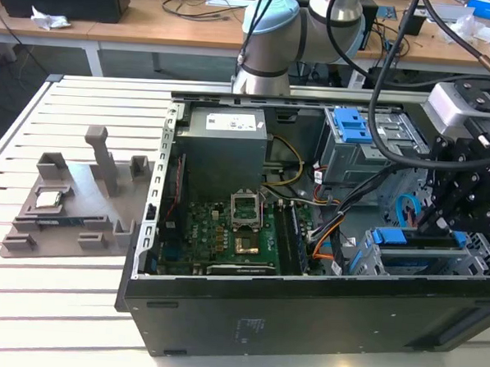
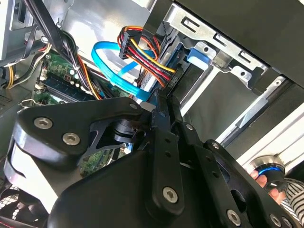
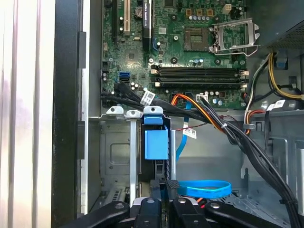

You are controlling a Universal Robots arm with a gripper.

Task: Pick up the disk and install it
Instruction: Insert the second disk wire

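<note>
Exterior view: I see my gripper [image 1: 450,212] down over the cage [image 1: 364,257] at the case's [image 1: 303,326] right, on the disk [image 1: 415,239] standing edgewise in its slot.
First wrist view: disk [image 3: 156,156] sits mostly in the cage; fingers look together around its edge.
Second wrist view: cables [image 2: 142,52] near the bay.
Progress: I judge pickup done, seating nearly done, release left.

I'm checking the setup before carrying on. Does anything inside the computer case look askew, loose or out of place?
One oddity: the processor socket on the motherboard stands open and empty. The disk sits in its bay beneath the gripper, apparently straight. Cables hang loose nearby.
</note>
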